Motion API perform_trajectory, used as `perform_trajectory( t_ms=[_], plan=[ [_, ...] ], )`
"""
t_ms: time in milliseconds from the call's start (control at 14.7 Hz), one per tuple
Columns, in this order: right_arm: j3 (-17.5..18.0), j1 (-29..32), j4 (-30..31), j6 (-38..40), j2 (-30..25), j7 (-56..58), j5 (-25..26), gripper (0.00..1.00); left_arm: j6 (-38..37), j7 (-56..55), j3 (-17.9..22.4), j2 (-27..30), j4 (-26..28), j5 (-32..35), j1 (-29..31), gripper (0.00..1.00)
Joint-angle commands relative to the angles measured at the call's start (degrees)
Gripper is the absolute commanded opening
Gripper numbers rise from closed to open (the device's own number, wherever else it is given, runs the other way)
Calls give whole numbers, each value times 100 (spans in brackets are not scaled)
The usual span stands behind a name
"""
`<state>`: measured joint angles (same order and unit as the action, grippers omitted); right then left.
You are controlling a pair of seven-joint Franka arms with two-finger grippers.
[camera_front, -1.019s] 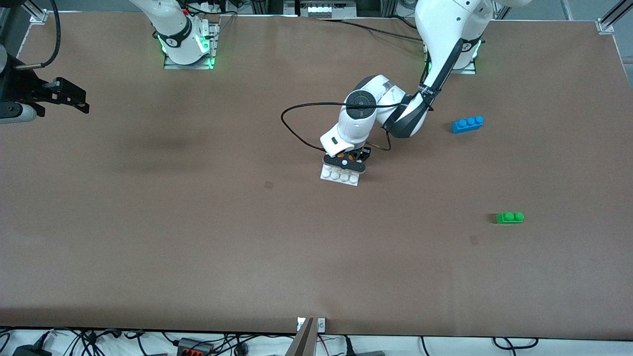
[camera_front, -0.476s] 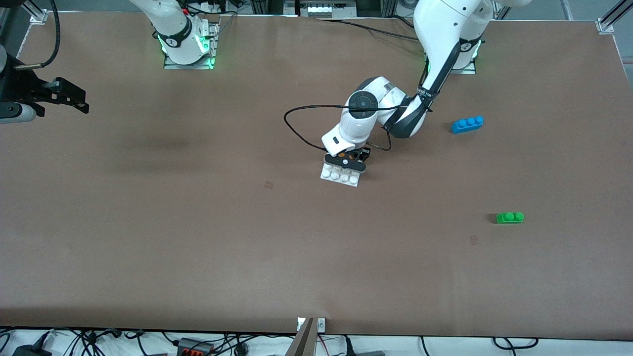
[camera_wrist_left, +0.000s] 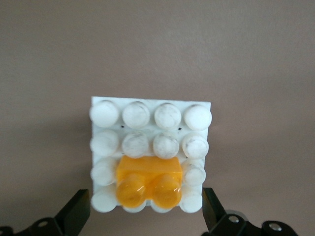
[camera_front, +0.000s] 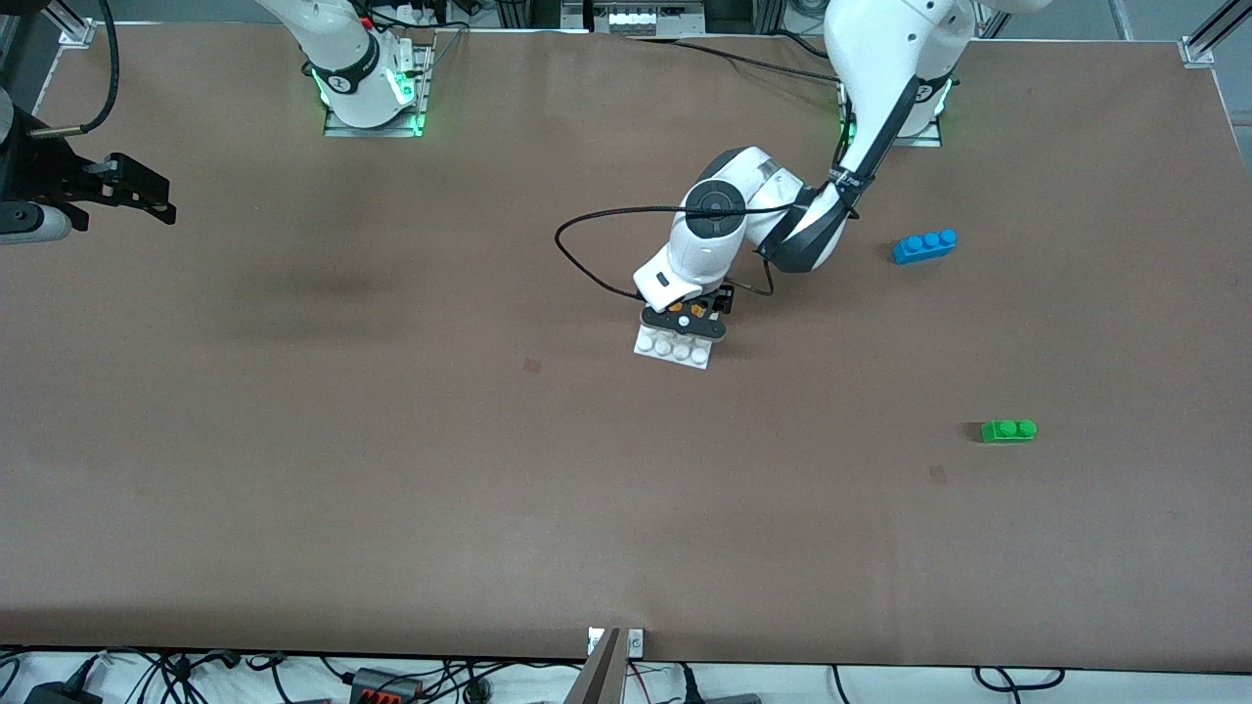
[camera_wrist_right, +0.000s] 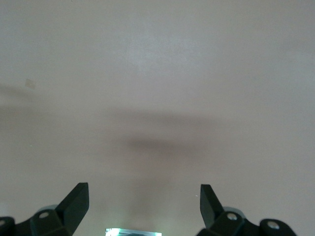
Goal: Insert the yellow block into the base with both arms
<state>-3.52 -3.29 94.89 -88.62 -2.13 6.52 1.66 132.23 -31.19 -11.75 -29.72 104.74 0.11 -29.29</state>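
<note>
- Two arms are on my screens: the left arm [camera_front: 782, 210] reaches out from its base to the middle of the table, and the right arm waits at its own end of the table.
- I see the left gripper [camera_wrist_left: 143, 221] low over the base [camera_wrist_left: 150, 104], its jaws spread wide, one fingertip on each flank of the plate with a gap on either side.
- I see nothing between those fingers [camera_wrist_left: 76, 214]; they do not touch the yellow block [camera_wrist_left: 148, 181].
- On the wrist feed the yellow block sits on the base's studs, in the rows closest to the gripper, its two round studs facing up toward the camera.
- From the front camera the base [camera_front: 673, 349] lies flat on the brown table [camera_front: 391, 469], about mid-table, with its front row of white studs showing under the gripper [camera_front: 685, 321].
- I see the right gripper [camera_front: 132, 191] hanging over bare tabletop at the right arm's end, jaws apart and holding nothing; its wrist feed shows only brown surface between the fingertips [camera_wrist_right: 76, 199].
- A blue three-stud brick [camera_front: 924, 245] lies toward the left arm's end of the table.
- A green two-stud brick [camera_front: 1008, 430] lies nearer to the front camera than the blue one, well apart from the base.
</note>
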Motion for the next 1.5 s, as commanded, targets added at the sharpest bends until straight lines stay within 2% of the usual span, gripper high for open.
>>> perform_trajectory(
  t_ms=[0,136,544,748,883,1019,1223,1427],
  plan=[
    [0,-5,-32,82,-51,-28,44,100,-591,43,-108,457,-85,-204,510,100],
    [0,-5,-32,82,-51,-28,44,100,-855,43,-99,712,-85,-555,827,100],
    [-8,13,-32,73,-51,-37,36,100,-1996,52,-30,1915,-15,-583,2171,100],
    [-8,4,-32,73,-51,-37,36,100,-2665,121,120,2408,-85,-512,2620,100],
    [-8,4,-32,73,-51,-37,36,100,-3016,960,339,2567,-234,-521,2963,100],
    [-8,4,-32,73,-59,-37,36,100,-3403,1955,865,2716,-322,-600,3026,100],
    [0,4,-23,73,-60,-404,36,100,-4062,1986,911,2902,-760,-512,3026,100],
    [18,-5,-23,73,-60,-520,36,100,-4248,2012,920,2884,-937,-495,3026,100]
  ],
)
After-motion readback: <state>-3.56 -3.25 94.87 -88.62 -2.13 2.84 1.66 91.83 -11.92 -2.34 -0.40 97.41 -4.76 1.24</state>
